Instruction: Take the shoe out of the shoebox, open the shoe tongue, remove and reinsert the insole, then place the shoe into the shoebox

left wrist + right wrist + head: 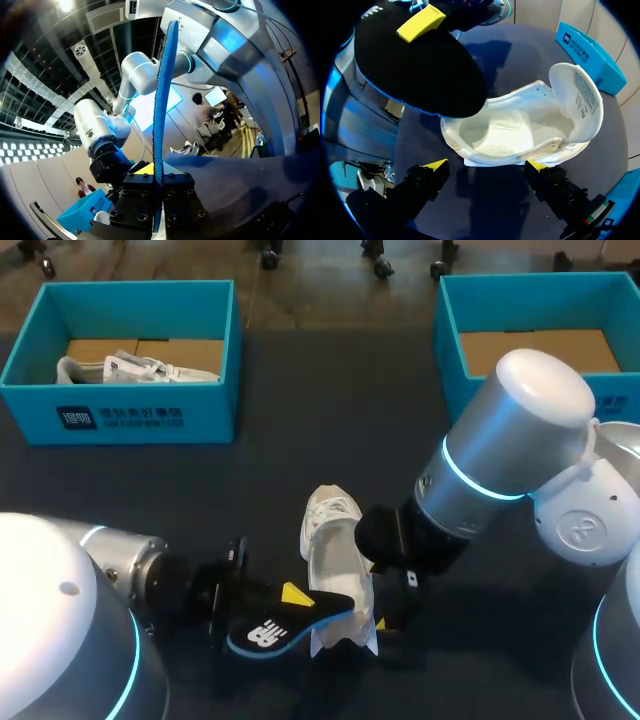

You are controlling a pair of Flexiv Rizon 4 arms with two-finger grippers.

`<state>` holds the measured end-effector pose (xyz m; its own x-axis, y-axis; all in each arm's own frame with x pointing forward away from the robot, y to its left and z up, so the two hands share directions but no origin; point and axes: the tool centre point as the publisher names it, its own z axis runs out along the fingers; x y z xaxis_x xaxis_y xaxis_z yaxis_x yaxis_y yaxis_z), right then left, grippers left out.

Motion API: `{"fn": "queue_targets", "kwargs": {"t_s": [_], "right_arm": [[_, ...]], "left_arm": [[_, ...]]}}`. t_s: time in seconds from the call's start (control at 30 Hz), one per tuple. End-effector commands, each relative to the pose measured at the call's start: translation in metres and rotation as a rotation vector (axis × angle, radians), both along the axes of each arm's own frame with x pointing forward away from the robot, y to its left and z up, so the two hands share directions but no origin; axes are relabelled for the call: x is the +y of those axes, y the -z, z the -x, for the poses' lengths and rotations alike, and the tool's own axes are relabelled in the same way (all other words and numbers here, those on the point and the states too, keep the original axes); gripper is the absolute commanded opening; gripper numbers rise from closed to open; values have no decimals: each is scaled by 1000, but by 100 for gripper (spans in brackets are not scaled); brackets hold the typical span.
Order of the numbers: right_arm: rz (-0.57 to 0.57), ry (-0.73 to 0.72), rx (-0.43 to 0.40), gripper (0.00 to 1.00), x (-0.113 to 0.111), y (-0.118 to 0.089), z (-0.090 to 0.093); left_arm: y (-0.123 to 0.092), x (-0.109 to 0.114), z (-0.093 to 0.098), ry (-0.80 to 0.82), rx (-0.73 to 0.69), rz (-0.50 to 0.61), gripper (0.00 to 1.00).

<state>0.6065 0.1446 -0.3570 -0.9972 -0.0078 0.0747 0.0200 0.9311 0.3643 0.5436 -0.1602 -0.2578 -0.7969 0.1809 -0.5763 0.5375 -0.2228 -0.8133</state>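
A white shoe (335,540) lies on the dark table, its tongue (577,100) folded up and its inside bare. My left gripper (290,602) is shut on a black insole with a blue underside (275,628), held just above and beside the shoe's heel. In the left wrist view the insole (161,100) stands edge-on, pinched in that gripper (159,197). My right gripper (487,165) stands open beside the shoe (520,130), on its right, without touching it. The insole (420,65) hangs over the shoe's opening.
A blue shoebox (150,410) at the back left holds another white shoe (140,368). A second blue shoebox (450,330) at the back right shows only its cardboard bottom. My right arm (510,450) reaches in over the table's right half.
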Motion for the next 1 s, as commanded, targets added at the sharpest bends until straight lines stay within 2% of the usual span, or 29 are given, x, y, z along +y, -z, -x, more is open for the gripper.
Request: {"fn": "queue_targets", "kwargs": {"t_s": [0.03,0.43,1.0], "right_arm": [[1,1,0,100,2,2,0],[1,1,0,100,2,2,0],[1,1,0,100,2,2,0]], "left_arm": [[8,-2,-5,-8,7,-1,0],[25,-5,-24,-51,56,-15,0],[25,-23,-19,-39,67,-6,0]]}}
